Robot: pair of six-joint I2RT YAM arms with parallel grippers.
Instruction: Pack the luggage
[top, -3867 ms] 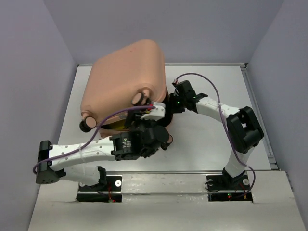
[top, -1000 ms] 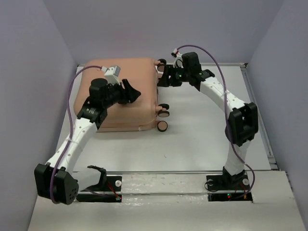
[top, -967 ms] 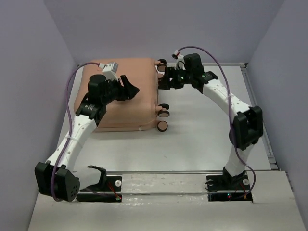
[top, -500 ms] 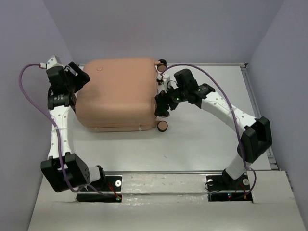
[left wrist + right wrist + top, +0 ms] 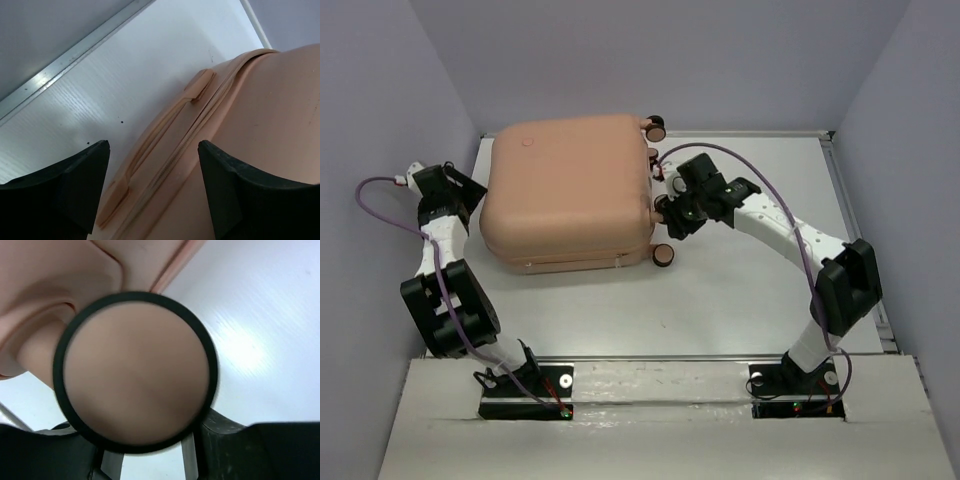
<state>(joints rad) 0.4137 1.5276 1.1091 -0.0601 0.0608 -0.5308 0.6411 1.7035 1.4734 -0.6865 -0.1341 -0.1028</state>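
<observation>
The suitcase (image 5: 570, 195) now lies closed and flat at the desk's (image 5: 740, 290) far left, no longer tipped up. The left tool (image 5: 152, 147) has pulled aside, spread wide and empty. The right tool (image 5: 672, 215) crowds a wheel (image 5: 135, 372), its grip impossible to judge.

A few seconds ago the pink suitcase (image 5: 570, 190) was tipped up. Now it lies flat and shut. The left gripper (image 5: 468, 190) has come off the top and sits by the left side. The right gripper (image 5: 672, 213) slid from the far corner to a middle wheel (image 5: 135, 372).
</observation>
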